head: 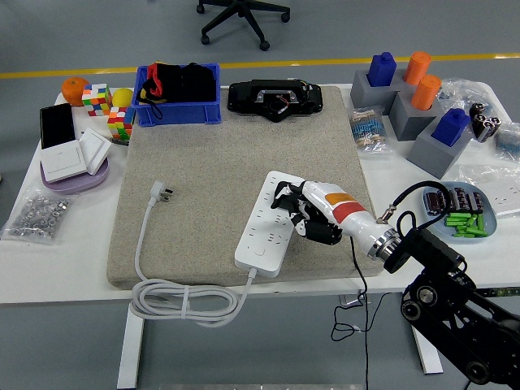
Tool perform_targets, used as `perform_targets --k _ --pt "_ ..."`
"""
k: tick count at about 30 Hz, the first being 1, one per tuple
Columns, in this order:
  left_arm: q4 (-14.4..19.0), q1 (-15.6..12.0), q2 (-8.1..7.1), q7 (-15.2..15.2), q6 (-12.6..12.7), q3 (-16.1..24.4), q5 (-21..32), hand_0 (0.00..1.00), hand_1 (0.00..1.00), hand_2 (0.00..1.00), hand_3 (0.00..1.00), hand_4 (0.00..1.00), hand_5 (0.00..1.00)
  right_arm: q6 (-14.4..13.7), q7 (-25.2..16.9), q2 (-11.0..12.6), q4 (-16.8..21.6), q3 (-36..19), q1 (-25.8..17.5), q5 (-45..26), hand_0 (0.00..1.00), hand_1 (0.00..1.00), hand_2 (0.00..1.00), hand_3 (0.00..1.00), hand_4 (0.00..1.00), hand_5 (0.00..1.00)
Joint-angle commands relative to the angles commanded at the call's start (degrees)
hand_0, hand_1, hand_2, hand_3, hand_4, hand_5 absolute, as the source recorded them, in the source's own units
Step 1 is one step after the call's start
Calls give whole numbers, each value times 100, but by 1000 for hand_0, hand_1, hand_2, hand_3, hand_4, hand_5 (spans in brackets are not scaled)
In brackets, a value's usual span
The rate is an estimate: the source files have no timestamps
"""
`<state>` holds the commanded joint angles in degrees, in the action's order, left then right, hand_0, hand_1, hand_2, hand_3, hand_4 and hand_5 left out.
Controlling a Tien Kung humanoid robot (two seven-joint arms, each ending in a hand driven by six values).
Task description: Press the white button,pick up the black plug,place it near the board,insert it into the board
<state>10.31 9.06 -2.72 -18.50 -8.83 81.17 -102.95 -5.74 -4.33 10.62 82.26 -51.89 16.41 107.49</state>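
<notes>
Your right white-and-black hand (307, 213) curls, raised above the small black plug (285, 193), over the far end of the long white power board (264, 229), whose length runs toward the beige mat's near edge.

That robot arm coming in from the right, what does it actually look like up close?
The right arm is black and bulky, built of rounded jointed segments. A silver metal ring forms the wrist. The right hand has a white shell with a red and orange band and black fingers. A thin black cable loops above the wrist, and more wire dangles below.
</notes>
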Motion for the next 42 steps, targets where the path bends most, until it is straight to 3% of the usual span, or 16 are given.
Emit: perform_targets --k 5,6,11,12,17,18,21,28,35,36,42 --pt "0 -1 -5 2 0 9 -26 691 638 615 638 561 184 44 32 68 170 -518 -307 -162 542 492 500 684 744 70" --pt "0 -2 -5 4 2 6 -22 692 638 615 638 561 183 48 36 82 196 -597 -358 -191 789 757 730 800 896 190" --pt "0 -4 -12 10 3 11 -48 692 638 615 638 561 183 92 65 148 288 -1022 -628 -335 789 757 730 800 896 190" --pt "0 -4 -13 10 2 16 -61 689 638 615 638 562 182 96 69 151 297 -1083 -667 -336 889 855 827 835 976 326" --pt "0 23 -10 34 -2 -20 -51 689 638 615 638 562 182 120 108 138 346 -1355 -904 -390 889 855 827 835 976 326" --pt "0 35 -7 41 -4 -32 -44 693 638 615 638 562 182 123 111 133 357 -1431 -979 -390 893 860 830 839 998 384" --pt "0 68 -2 61 -1 -66 -15 693 638 615 638 562 182 132 111 104 374 -1627 -1133 -408 893 860 830 839 998 384" --pt "0 104 11 70 8 -74 -52 692 638 615 638 562 182 76 13 -113 412 -2269 -1471 -686 897 860 825 844 998 402" --pt "0 80 26 56 24 -18 -115 693 638 615 638 562 182 -217 -498 -259 450 -2654 -1673 -1026 890 840 804 835 979 372" --pt "0 79 30 57 26 -17 -111 692 638 615 638 562 181 -278 -623 -268 446 -2685 -1695 -1092 843 789 760 800 974 349" --pt "0 80 63 67 33 -62 -14 693 638 615 638 561 182 -422 -955 -355 446 -2856 -1829 -1212 817 765 736 778 952 347"
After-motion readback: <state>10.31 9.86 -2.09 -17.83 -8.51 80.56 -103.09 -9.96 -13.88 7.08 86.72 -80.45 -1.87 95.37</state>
